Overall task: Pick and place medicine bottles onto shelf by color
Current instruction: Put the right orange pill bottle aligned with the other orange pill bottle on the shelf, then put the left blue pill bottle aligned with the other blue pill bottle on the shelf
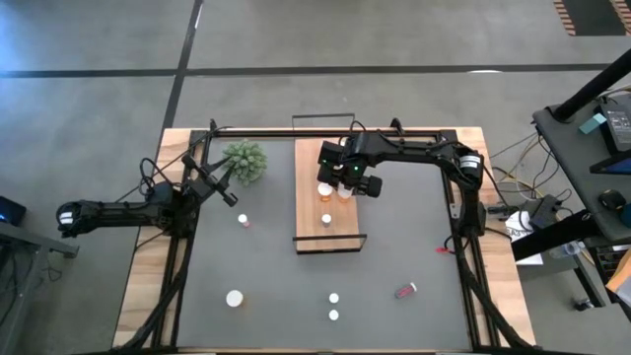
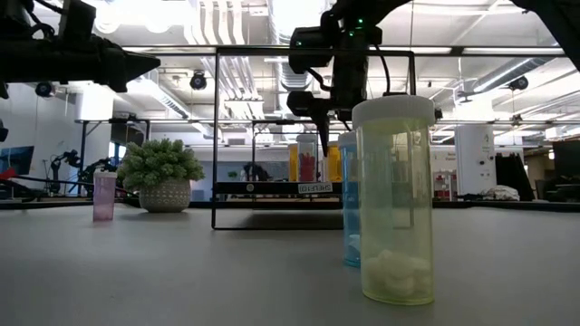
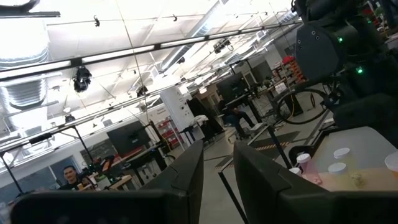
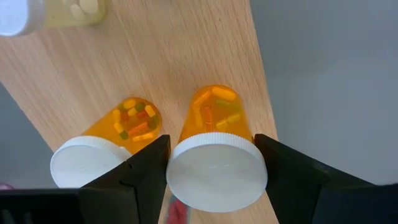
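Left gripper (image 1: 240, 201) parked off to the left over the bench (image 1: 394, 256) near the green plant (image 1: 245, 160), fingers (image 3: 186, 177) slightly apart, empty, no part in this step. Loose medicine bottles scattered on the bench: pink one (image 1: 243, 220), white-capped ones (image 1: 234, 297) toward the front, red one (image 1: 405, 290) lying down at right. Placing step in hand at the shelf (image 1: 311, 227): right gripper (image 1: 343, 187) hovering over its middle, above orange bottle (image 4: 214, 152) standing upright on the wood beside a second orange bottle (image 4: 109, 152). Fingers (image 4: 146, 165) partway apart, flanking the white cap on both sides, very close; contact not clear, grip looks about released. Next move likely calls for wider fingers, then a straight lift clear without nudging the neighbour just beside it. Then fetching another bottle from the bench.
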You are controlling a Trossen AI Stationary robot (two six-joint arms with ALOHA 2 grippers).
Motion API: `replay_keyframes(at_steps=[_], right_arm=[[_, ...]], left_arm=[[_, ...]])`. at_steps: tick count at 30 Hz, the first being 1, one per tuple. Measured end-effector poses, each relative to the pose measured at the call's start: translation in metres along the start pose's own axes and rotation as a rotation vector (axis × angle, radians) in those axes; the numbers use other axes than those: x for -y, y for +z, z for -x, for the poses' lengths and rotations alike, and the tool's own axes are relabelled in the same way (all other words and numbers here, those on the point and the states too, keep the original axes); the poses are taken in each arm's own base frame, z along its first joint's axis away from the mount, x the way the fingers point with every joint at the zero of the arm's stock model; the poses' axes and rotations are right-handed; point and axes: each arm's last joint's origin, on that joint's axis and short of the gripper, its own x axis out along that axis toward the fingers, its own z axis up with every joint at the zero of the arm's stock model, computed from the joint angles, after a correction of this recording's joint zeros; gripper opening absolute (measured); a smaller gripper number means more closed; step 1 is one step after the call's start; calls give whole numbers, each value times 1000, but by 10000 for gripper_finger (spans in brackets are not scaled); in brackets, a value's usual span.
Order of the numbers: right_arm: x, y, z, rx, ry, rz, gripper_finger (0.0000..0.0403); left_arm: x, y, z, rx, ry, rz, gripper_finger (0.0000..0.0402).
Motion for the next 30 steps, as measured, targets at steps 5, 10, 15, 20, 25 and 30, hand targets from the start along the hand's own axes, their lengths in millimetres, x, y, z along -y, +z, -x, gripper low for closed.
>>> replay_keyframes(at_steps=[5,10,15,20,25,30], right_arm=[[0,0,0,0,1,2,221],[0,0,0,0,5,22,211],[0,0,0,1,5,21,202],[0,3,0,2,4,14,243],[0,3,0,4,2,13,312],[2,2,3,3,-8,19,357]], left_arm=[[0,0,0,0,0,0,72],[0,0,0,0,0,0,72],[0,0,0,0,0,0,72],[0,0,0,0,0,0,72],[0,0,0,0,0,0,72],[0,0,0,1,0,0,72]])
